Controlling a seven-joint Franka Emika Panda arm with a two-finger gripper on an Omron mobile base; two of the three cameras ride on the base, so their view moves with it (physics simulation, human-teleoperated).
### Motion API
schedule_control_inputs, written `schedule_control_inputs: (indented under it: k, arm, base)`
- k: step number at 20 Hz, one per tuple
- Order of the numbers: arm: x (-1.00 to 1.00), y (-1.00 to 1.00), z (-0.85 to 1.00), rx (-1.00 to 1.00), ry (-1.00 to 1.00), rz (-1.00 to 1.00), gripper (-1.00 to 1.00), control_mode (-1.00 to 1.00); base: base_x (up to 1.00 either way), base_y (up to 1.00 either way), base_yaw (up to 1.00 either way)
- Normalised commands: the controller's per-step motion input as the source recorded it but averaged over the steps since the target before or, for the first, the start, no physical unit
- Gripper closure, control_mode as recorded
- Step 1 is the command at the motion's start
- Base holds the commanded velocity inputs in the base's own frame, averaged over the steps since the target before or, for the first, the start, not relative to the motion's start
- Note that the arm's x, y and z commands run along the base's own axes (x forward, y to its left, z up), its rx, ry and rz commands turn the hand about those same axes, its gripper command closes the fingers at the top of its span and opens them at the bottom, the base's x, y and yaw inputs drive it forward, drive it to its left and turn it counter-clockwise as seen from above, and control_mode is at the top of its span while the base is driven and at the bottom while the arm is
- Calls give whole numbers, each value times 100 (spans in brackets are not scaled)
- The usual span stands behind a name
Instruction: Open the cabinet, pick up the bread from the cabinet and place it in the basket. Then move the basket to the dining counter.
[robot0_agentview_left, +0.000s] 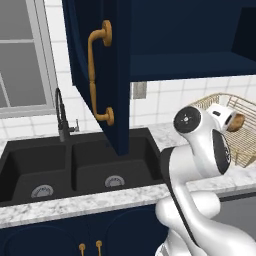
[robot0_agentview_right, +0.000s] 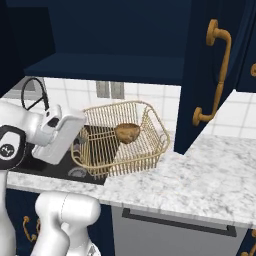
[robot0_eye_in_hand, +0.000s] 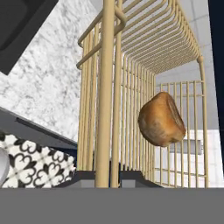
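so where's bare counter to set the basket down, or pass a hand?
Best free patch: the marble counter right of the basket, running under the open cabinet door. A narrow bare strip also runs in front of the sink. Crowded: the basket itself, holding the bread, with the gripper shut on its rim.

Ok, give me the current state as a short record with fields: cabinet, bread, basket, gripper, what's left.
cabinet: cabinet open, doors swung out, visible shelf bare
bread: bread lies inside the basket
basket: basket appears lifted and tilted above the marble counter beside the black sink
gripper: gripper shut on the basket, fingers clamped on a rim bar in the hand view
remaining: carry the basket to the dining counter
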Motion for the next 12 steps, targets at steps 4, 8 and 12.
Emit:
schedule_control_inputs:
  k: [4, 8, 12]
  arm:
    - [-27, 6, 0, 5, 4, 0, 100, -100]
    - [-39, 9, 0, 2, 0, 0, 100, 100]
    - [0, 0, 0, 0, 0, 0, 100, 100]
  base:
    - [0, 0, 0]
    - [-21, 2, 0]
    - [-100, 5, 8]
